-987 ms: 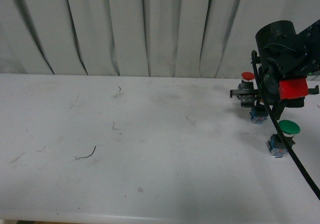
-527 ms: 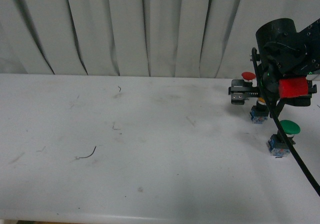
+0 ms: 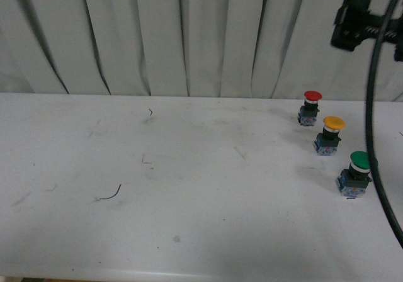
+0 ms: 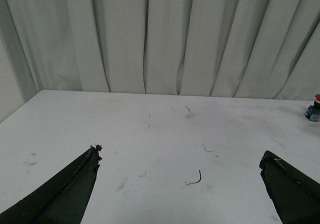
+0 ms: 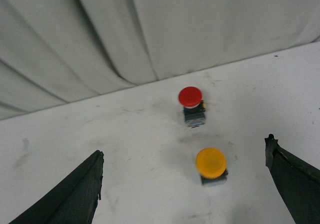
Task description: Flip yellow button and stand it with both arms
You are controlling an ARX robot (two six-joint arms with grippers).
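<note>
The yellow button (image 3: 332, 134) stands upright on the white table, orange-yellow cap up and blue base down, between a red-capped switch (image 3: 312, 107) and a green-capped switch (image 3: 356, 172). My right gripper (image 3: 368, 27) hangs high above them at the top right, partly cut off by the picture's edge. In the right wrist view the yellow button (image 5: 210, 163) lies below the open right gripper (image 5: 185, 148), untouched and well apart from both fingers. My left gripper (image 4: 180, 153) is open over bare table with nothing between its fingers. It does not show in the front view.
A black cable (image 3: 371, 137) from the right arm hangs down past the green-capped switch. White curtains (image 3: 189, 36) close off the back of the table (image 3: 189, 200). A small dark wire scrap (image 3: 112, 195) lies at the left. The red-capped switch (image 4: 316, 109) shows far from the left gripper.
My right arm has lifted from low around the yellow button to high at the top right. The button, hidden behind the gripper before, now stands uncovered and upright.
</note>
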